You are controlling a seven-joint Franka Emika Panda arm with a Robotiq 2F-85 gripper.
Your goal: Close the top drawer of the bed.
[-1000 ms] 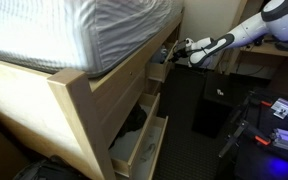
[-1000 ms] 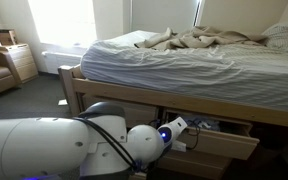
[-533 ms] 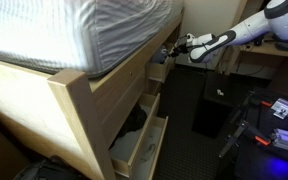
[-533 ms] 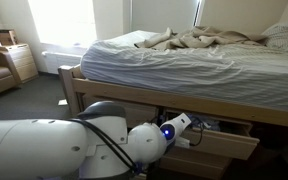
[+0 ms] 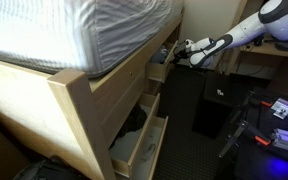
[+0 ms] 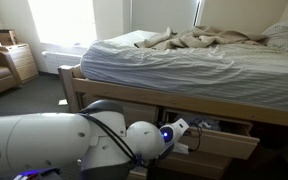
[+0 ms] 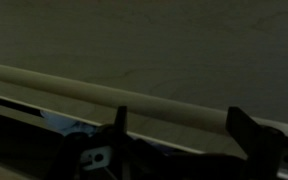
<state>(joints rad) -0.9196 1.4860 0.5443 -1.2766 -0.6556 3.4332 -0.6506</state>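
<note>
Approach/push step imo: tool (image 5: 183, 50) was at the front of the top drawer (image 5: 157, 71), fingers spread wide, gripping nothing; contact, couldn't tell. Drawer stuck out partway from the bed (image 5: 79, 105). Next prob needs a straight shove inward. Dark floor (image 5: 187, 100), bright bedroom, rumpled striped sheet (image 6: 164, 55).

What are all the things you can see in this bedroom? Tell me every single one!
bed: one, light wood, fills the room
mattress: one, white-grey striped sheet, on the bed
blanket: one, beige, rumpled on the mattress
top drawer: one, pale wood, pulled out
middle drawer: one, pale wood, open, dark clothes inside
lowest drawer: one, pale wood, open
nightstand: one, light wood, near the window
dark box: one, on the floor
arm: one, white, stretched toward the top drawer
pincer: one, black, open
</note>
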